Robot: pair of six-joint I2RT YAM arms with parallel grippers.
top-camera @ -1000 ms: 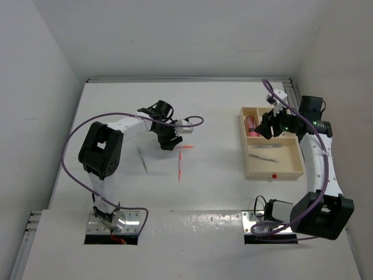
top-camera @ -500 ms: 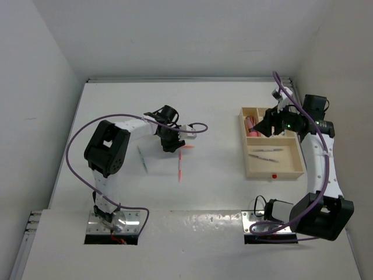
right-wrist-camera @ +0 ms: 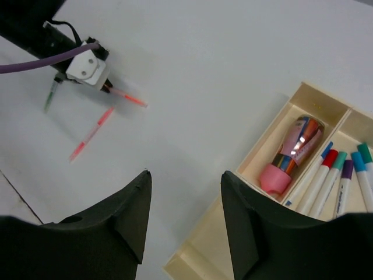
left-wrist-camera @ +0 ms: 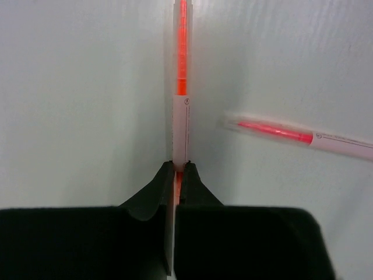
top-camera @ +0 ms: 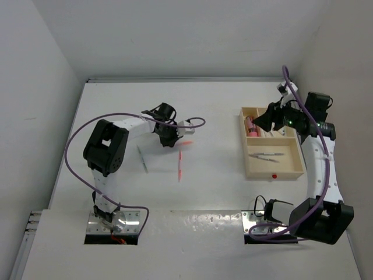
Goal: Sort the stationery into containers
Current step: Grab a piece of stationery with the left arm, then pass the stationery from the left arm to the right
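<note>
The left gripper point(left-wrist-camera: 180, 170) had its 2 black fingers pressed together on the near end of a thin orange-red pen with a white label band point(left-wrist-camera: 181, 111). That pen ran straight out to 12 o'clock over the white table point(left-wrist-camera: 87, 87). A second orange-red pen point(left-wrist-camera: 291, 134) lay flat at 2 o'clock of the fingertips, apart from the held one. In the top view a thin grey pen with a dark tip point(top-camera: 142, 158) lay at 8 o'clock of this gripper, well apart from it.

The right gripper point(right-wrist-camera: 185, 178) hung with its fingers partly open and nothing between them. The pale wooden rectangular tray point(right-wrist-camera: 268, 131) sat below it at 4 o'clock in its wrist view. A small red dot point(top-camera: 274, 175) marked the tray's near rim. Behind it, the larger section held 2 thin grey pens point(top-camera: 265, 155). Of the 2 small far sections, one held a pink-ended multicoloured tube point(right-wrist-camera: 291, 154). The other held white markers with blue, red, teal and purple caps point(right-wrist-camera: 332, 181).
</note>
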